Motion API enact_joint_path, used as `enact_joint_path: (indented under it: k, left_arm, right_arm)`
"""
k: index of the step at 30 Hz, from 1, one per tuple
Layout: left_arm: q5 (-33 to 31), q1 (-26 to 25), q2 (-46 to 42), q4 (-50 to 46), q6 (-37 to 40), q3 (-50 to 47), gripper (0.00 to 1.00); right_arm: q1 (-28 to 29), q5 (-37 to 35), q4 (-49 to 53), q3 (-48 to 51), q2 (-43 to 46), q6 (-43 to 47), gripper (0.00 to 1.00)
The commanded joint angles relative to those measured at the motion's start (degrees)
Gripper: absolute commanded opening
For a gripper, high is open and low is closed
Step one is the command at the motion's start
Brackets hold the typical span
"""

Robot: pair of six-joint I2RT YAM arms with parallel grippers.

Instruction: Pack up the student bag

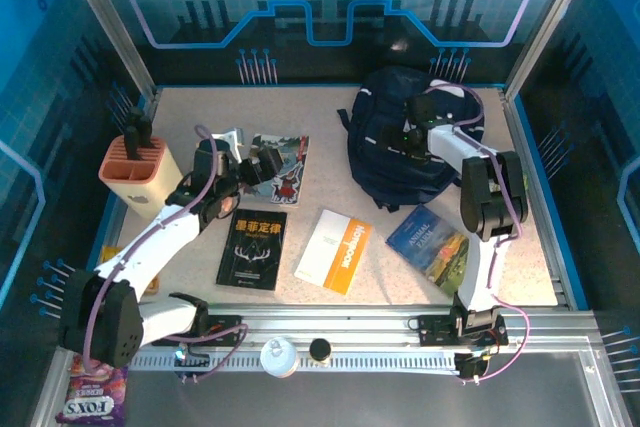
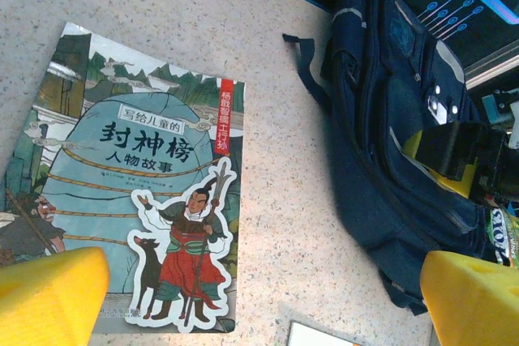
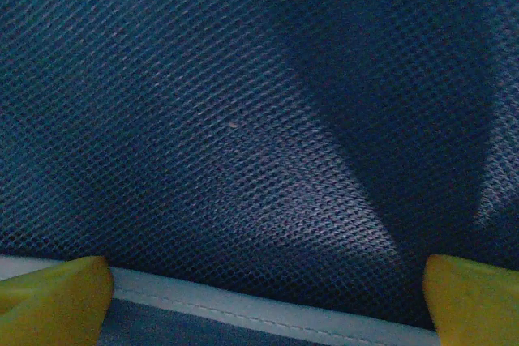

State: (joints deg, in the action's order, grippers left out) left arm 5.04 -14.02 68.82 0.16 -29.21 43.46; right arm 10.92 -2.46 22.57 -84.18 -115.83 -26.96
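The student bag is laid flat at the far right corner of the surface, with a black strap trailed toward the middle. In the left wrist view the bag is seen as dark navy fabric with thin pale stripes.

The right arm is bent over the bag from the near edge, and the right jaws are spread apart directly above it. In the right wrist view the two yellow fingertips are seen at opposite lower corners, with navy mesh fabric and a pale trim band between them. Whether the fabric is touched cannot be told.

To the left of the bag, an illustrated children's book is laid face up. The left jaws, carried on the left arm, are spread wide above it with nothing gripped.

Toward the near edge three more books are spread in a row: a black book, a white and orange book and a blue book, the last just beside the bag's near end. A peach holder is stood at the left edge.
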Motion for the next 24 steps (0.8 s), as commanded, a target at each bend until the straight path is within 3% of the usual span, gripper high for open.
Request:
enact_joint_path:
  k: [1,8,13,18,24]
  left_arm:
    - [1.46,-0.65,1.16,-1.06,-1.79,1.22,0.99]
    - [2.99,-2.03,4.32,-0.6,-3.69,2.59,0.99]
    - [4.19,-4.42,7.97,-1.65,-5.0,5.21,0.99]
    - [2.35,-6.74,12.87,-3.84,-10.13,8.0,0.98]
    - [5.08,-7.99,21.13,-1.85,-18.48,11.38,0.85]
  right_arm:
    - [5.7,7.66,0.52,-3.14,-3.65,0.1,0.98]
    - [10.94,13.92,-0.33,-12.98,-10.4,-1.56,0.96]
    - [10.02,15.72,-0.49,-13.83,-4.67,-2.21,0.96]
    - [7.04,16.1,-4.05,-1.95,9.97,-4.17,0.97]
    - [-0.21,15.37,-7.6,17.76,27.14,-9.14,0.98]
